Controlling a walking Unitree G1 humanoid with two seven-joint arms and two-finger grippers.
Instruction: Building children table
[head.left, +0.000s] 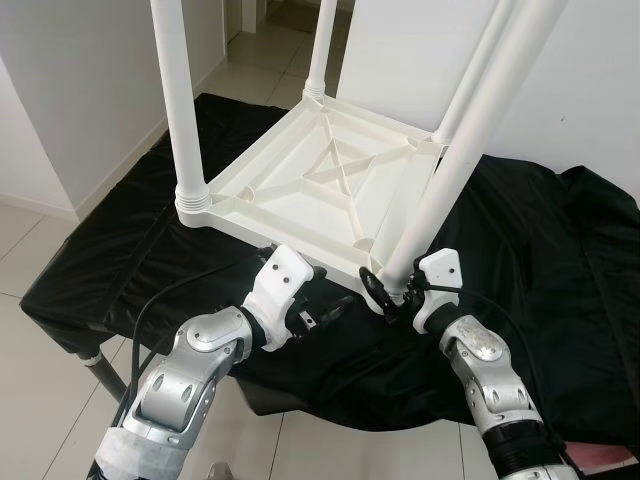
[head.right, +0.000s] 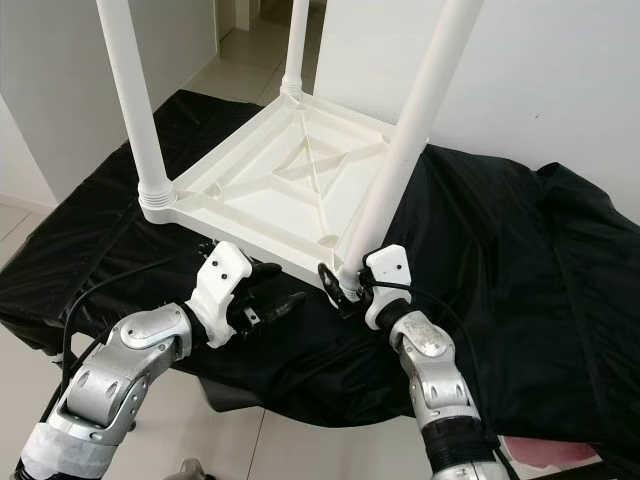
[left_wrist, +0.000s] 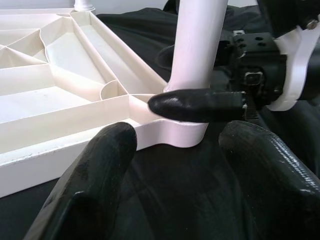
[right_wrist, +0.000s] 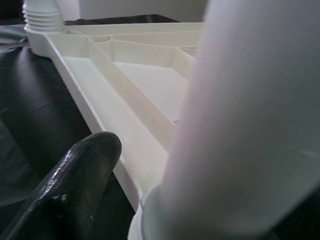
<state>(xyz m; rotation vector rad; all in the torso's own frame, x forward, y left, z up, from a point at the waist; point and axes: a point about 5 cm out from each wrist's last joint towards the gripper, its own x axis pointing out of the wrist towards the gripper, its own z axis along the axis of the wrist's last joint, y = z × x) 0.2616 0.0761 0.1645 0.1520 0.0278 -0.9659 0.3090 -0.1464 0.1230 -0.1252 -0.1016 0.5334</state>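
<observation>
The white children's table (head.left: 300, 190) lies upside down on a black cloth (head.left: 560, 260). Three white legs stand in its corners: left (head.left: 180, 100), back (head.left: 322, 50) and right (head.left: 480, 70). A fourth leg (head.left: 450, 170) leans steeply at the near corner socket (left_wrist: 175, 132). My right gripper (head.left: 385, 292) is shut on this leg's lower end, one finger (left_wrist: 195, 105) lying across it. My left gripper (head.left: 338, 308) hovers open just in front of the same corner, its fingers (left_wrist: 100, 175) spread with only cloth between them. The right wrist view has the leg (right_wrist: 250, 125) close up beside one finger (right_wrist: 75, 185).
The cloth-covered stand reaches its near edge just under my forearms, with a metal frame leg (head.left: 100, 365) at the left. Pale tiled floor (head.left: 40, 400) lies below. White walls (head.left: 600, 80) rise behind, and a doorway opens at the back.
</observation>
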